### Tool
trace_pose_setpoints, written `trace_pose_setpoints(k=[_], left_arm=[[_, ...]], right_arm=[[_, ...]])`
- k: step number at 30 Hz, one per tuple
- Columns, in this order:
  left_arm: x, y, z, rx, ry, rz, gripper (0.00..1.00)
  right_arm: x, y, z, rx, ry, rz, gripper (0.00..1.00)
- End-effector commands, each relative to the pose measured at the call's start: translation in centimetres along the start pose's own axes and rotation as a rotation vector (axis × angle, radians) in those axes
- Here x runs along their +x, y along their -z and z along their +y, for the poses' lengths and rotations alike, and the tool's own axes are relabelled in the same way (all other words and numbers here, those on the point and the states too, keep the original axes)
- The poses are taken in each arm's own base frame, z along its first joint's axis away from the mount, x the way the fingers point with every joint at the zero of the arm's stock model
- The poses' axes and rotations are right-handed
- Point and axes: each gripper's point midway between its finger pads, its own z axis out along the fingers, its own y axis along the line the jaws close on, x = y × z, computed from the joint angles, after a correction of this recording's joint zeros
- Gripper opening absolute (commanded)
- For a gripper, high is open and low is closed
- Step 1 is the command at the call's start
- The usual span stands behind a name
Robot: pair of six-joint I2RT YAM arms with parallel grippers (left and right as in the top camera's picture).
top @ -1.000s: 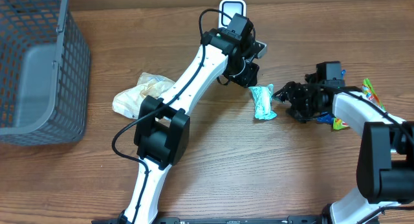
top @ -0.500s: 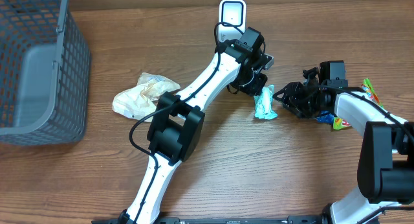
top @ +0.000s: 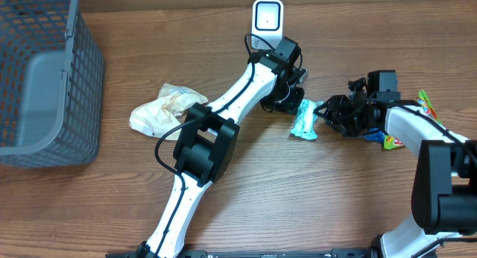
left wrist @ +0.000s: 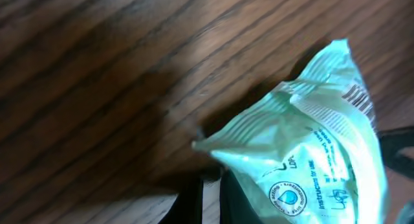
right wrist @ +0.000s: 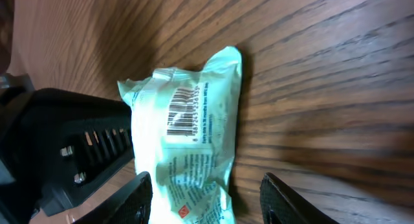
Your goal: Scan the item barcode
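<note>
**Operator:** What are the left jaws doing?

**Technician:** The left jaws are pressing together on one end of the mint-green packet (top: 305, 118). The packet is sitting tilted, low over the worktop (top: 298, 198); whether it is touching the surface cannot be told.

**Operator:** And the right jaws?

**Technician:** The right jaws are standing apart, straddling the packet's other end. One finger (right wrist: 139, 199) is sitting just beside the wrapper; the other is standing clear of it. The barcode (right wrist: 182, 114) is facing the right wrist camera.

**Operator:** Where is the scanner standing?

**Technician:** The white scanner (top: 267, 18) is standing near the left jaws, farther from the right jaws. A crumpled bag (top: 160, 109) is lying well apart from both.
</note>
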Motion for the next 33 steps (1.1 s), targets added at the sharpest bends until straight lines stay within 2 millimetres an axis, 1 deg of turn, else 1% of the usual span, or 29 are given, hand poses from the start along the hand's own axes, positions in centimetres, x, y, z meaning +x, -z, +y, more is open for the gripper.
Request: trace_pose_setpoints(k=[1,2,3,7,9,13,15,17,18,19,21,23,25,27,29,31,33], left_arm=[[0.8,-1.9,-0.4,0.029,0.080,0.047,0.04],[1.1,-2.7,-0.9,0.076,0.086,0.065,0.04],[1.1,-2.8,-1.2,0.101,0.088,0.070,0.04],[0.9,-2.7,-0.6,0.124,0.123,0.068,0.04],[0.8,-2.6,-0.4,0.124,0.126,0.066,0.04],[0.6,-2.6,-0.4,0.125,0.122,0.060,0.04],[0.5,-2.5,-0.4,0.133,0.123,0.055,0.04],[0.2,-2.0,-0.1,0.136,0.133,0.050,0.04],[0.0,-1.5,0.3,0.135,0.143,0.049,0.04],[-0.2,-0.8,0.7,0.132,0.156,0.050,0.04],[-0.5,0.8,1.7,0.128,0.162,0.049,0.04],[-1.0,2.8,2.9,0.124,0.166,0.042,0.04],[-1.5,4.8,4.4,0.117,0.175,0.028,0.04],[-1.9,6.6,5.9,0.114,0.181,0.009,0.04],[-2.2,7.8,7.3,0.108,0.193,-0.010,0.04],[-2.3,8.4,8.6,0.106,0.216,-0.023,0.04],[-2.4,8.6,9.6,0.102,0.233,-0.030,0.04]], right_arm=[[0.9,-0.4,0.7,-0.009,0.019,0.021,0.55],[1.2,-0.6,0.5,0.005,-0.009,0.025,0.54],[1.3,-0.7,0.1,0.022,-0.033,0.021,0.54],[1.7,-1.0,-1.2,0.062,-0.093,0.012,0.53],[1.9,-1.2,-1.6,0.062,-0.120,0.007,0.49],[2.1,-1.5,-1.9,0.055,-0.161,-0.003,0.36],[2.0,-1.5,-1.8,0.052,-0.155,-0.007,0.25],[1.6,-1.5,-1.9,0.059,-0.145,-0.022,0.11],[1.5,-1.5,-1.9,0.062,-0.140,-0.030,0.06],[1.3,-1.5,-1.8,0.063,-0.134,-0.037,0.04],[0.8,-1.2,-1.4,0.061,-0.117,-0.045,0.04],[0.3,-0.8,-0.8,0.071,-0.075,-0.045,0.04],[-0.1,-0.3,-0.5,0.119,-0.030,-0.047,0.04],[-0.7,0.4,-0.3,0.222,0.033,-0.061,0.04],[-1.2,1.2,-0.1,0.349,0.098,-0.085,0.04],[-1.7,2.3,0.6,0.514,0.164,-0.134,0.04],[-2.0,3.5,2.1,0.649,0.251,-0.197,0.04]])
